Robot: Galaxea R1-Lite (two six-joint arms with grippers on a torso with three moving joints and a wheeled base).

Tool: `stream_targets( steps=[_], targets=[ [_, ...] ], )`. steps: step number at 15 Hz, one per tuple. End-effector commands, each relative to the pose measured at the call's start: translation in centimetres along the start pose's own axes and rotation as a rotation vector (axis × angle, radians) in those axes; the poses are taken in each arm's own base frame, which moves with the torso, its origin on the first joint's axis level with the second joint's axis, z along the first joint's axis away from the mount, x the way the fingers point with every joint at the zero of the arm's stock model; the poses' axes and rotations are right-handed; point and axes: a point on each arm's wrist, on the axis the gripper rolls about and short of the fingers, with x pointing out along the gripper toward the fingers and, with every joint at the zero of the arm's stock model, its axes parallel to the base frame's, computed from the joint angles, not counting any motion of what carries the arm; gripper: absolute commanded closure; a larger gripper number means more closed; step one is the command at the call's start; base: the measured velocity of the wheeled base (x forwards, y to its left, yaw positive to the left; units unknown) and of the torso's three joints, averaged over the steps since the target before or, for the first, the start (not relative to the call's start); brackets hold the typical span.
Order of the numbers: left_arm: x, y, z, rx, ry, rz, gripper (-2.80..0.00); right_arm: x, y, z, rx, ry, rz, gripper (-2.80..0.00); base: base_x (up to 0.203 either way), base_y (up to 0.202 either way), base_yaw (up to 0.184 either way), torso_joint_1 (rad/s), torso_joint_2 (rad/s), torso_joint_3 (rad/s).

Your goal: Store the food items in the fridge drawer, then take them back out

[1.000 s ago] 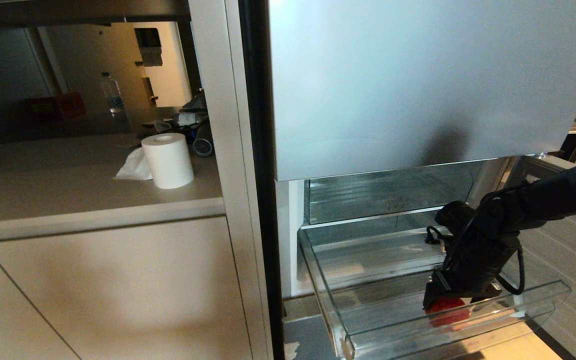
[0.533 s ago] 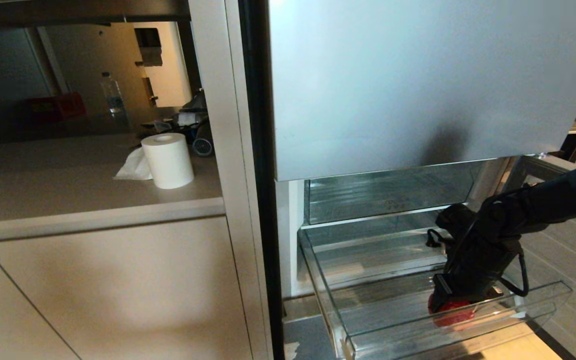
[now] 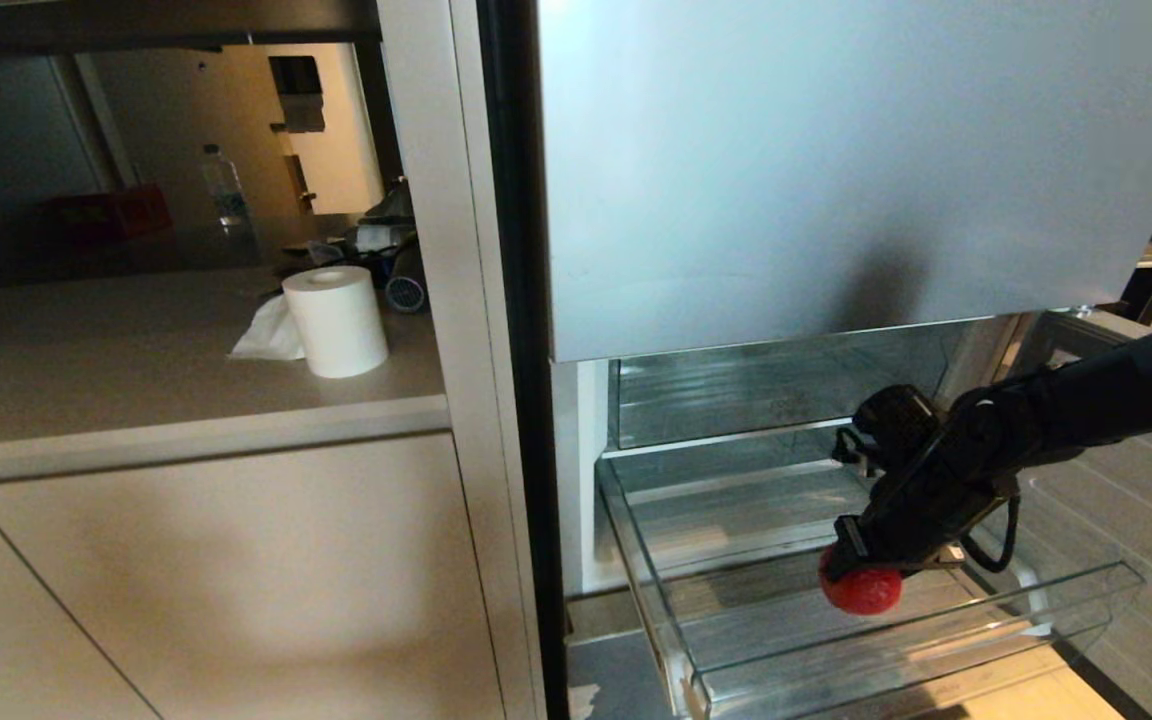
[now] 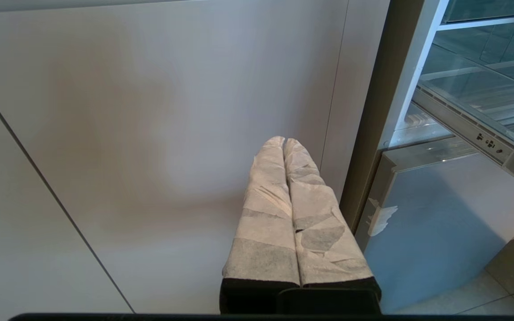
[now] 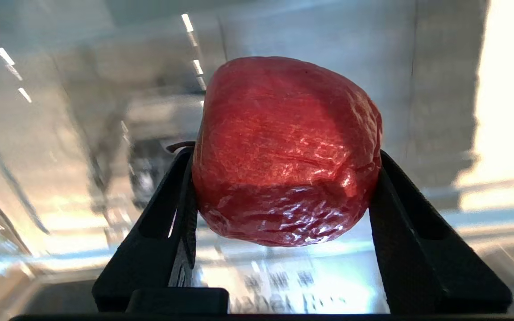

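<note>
**Lighting and picture quality**

You see dim, warm light on the cabinet front (image 3: 216,580), with a soft dark shadow across the fridge panel (image 3: 836,170). Bright glare floods one edge of the right wrist view. Behind the sharp, glossy red fruit (image 5: 286,151), the clear drawer (image 5: 60,133) smears into streaked reflections.

A glossy red fruit (image 3: 861,590) is seen over a clear ribbed drawer (image 3: 896,660); black gripper fingers (image 5: 167,223), a white paper roll (image 3: 336,320), silver-blue fridge panel (image 3: 836,160).
</note>
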Motion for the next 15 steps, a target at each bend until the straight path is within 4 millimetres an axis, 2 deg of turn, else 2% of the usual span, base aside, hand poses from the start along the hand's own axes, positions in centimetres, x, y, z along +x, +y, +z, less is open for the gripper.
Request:
stream_targets(
  steps=[1, 4, 10, 13, 15],
  targets=[
    [0.0, 0.0, 0.0, 0.0, 0.001, 0.0, 0.0, -1.0, 0.1, -0.3, 0.011, -0.063, 0.014, 0.0, 0.0, 0.0, 0.0, 0.0, 0.0, 0.0],
    [0.0, 0.0, 0.0, 0.0, 0.003, 0.0, 0.0, -3.4, -0.1, -1.7, 0.013, -0.166, 0.03, 0.0, 0.0, 0.0, 0.0, 0.0, 0.0, 0.0],
    [0.0, 0.0, 0.0, 0.0, 0.003, 0.0, 0.0, -7.9, -0.8, -6.1, 0.008, -0.406, 0.06, 0.0, 0.0, 0.0, 0.0, 0.0, 0.0, 0.0],
    [0.0, 0.0, 0.0, 0.0, 0.001, 0.0, 0.0, -9.6, -1.2, -8.6, 0.007, -0.559, 0.075, 0.0, 0.0, 0.0, 0.0, 0.0, 0.0, 0.0],
    [0.0, 0.0, 0.0, 0.0, 0.003, 0.0, 0.0, -11.9, -1.4, -10.0, 0.005, -0.703, 0.093, 0.0, 0.0, 0.0, 0.0, 0.0, 0.0, 0.0]
  ],
)
